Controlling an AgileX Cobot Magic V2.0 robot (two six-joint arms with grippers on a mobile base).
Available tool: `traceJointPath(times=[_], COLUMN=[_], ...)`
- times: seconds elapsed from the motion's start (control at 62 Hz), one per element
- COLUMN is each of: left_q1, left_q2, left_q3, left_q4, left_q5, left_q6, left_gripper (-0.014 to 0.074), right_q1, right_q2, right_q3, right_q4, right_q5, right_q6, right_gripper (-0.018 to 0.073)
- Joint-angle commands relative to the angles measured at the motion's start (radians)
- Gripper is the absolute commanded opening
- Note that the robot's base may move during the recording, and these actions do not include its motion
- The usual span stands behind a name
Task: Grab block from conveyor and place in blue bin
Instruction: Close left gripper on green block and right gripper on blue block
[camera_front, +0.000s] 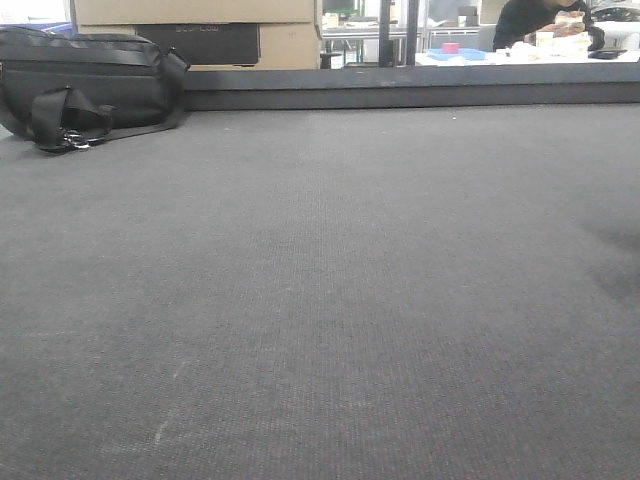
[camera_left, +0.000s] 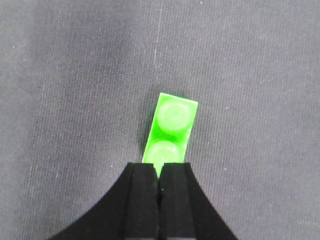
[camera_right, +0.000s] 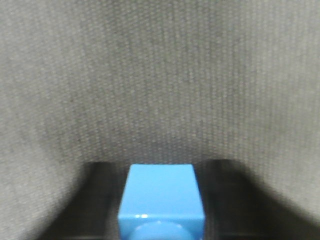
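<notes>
- The left hand (camera_left: 160, 172) is hanging over the conveyor (camera_front: 320, 300) with its black fingers pressed almost together. The green block (camera_left: 172, 127) is sitting at their tips, skewed to the right, and I cannot tell whether any of it is pinched.
- The right hand (camera_right: 161, 170) is holding the blue block (camera_right: 161, 192) between dark, blurred fingers, close above the belt.
- I am seeing no blue bin in any view, so I am judging that the carry would start blind and a release could drop the blue block onto the belt.
- I am judging the left side the weaker. If the hand lifts as it is, the green block could stay behind or swing out of a sliver of a grip. Reopening low could knock it further askew.
- The black bag (camera_front: 90, 85) is resting at the belt's far left, and I am reading it as something a wide swing could catch.
</notes>
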Motion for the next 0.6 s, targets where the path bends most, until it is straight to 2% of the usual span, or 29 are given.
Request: traceJointPath(times=[0.0,0.048,0.097,0.177,0.58], left_q1=[-0.004,-0.004,-0.004,0.005,0.013], left_q2=[-0.002,0.002,0.013,0.041,0.145], left_q3=[-0.008,-0.015,-0.033,-0.065,-0.135], left_q4=[-0.011,-0.015,-0.014,-0.023,-0.043], left_q5=[0.017,0.044,0.094,0.144,0.112], left_q6=[-0.005,-0.005,0.006,0.068,0.222], left_gripper=[-0.0111,-0.0111,-0.0111,-0.0111,-0.0110], right_q1=[0.001,0.001,0.001,0.001,0.001], right_q2=[-0.006,-0.021,-0.043,-0.088,-0.308], right_q3=[0.004,0.002,0.000,-0.011,-0.039], right_q4=[-0.012,-0.012,-0.012,-0.012,0.019], right_q5=[-0.011,-0.008,-0.006,0.009,0.001], right_q6=[-0.002,-0.002,-0.002,-0.002,-0.002], right_gripper=[-0.0036,-0.0169,-0.0158,-0.0160,-0.0162])
